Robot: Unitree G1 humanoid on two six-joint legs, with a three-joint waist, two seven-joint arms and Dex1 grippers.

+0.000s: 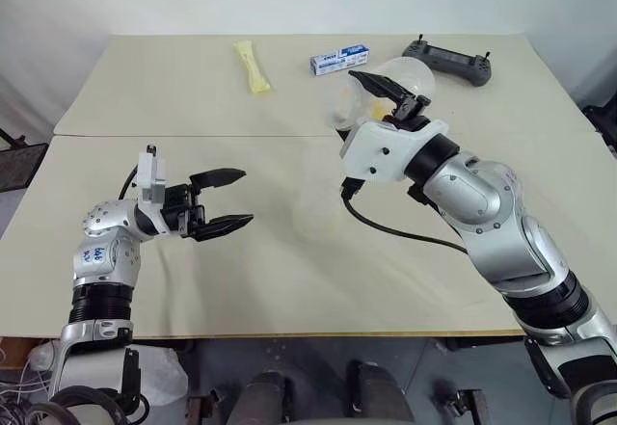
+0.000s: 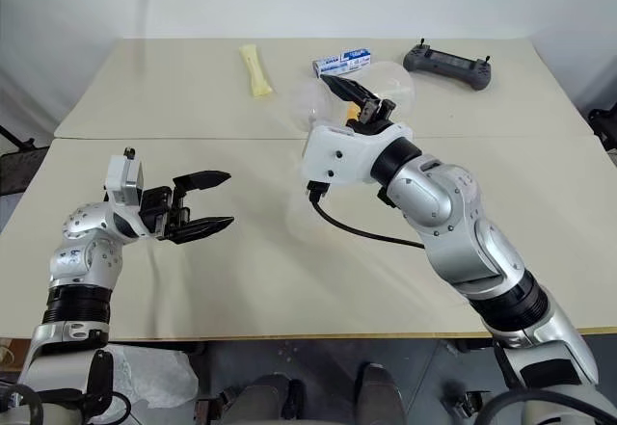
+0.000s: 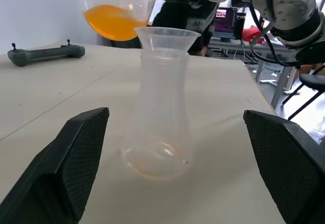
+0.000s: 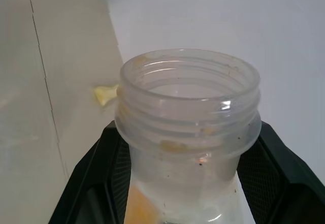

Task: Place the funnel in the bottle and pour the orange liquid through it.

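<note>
Nearest you, the left gripper (image 1: 231, 197) hangs with its 2 fingers spread wide and empty, the bottle (image 3: 158, 117) standing between and just beyond its tips with the funnel (image 3: 167, 37) seated in its neck. Your right gripper (image 1: 397, 95) is clamped on the neck of a round flask (image 4: 188, 132) tilted above the funnel. The orange liquid (image 3: 112, 22) sits in its belly, seemingly not yet spilling.

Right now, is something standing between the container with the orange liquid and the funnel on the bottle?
Nothing visible does. The funnel sits open in the neck of the bottle, and the container of orange liquid, held by the right gripper, hangs just beside its rim with only air between.
</note>
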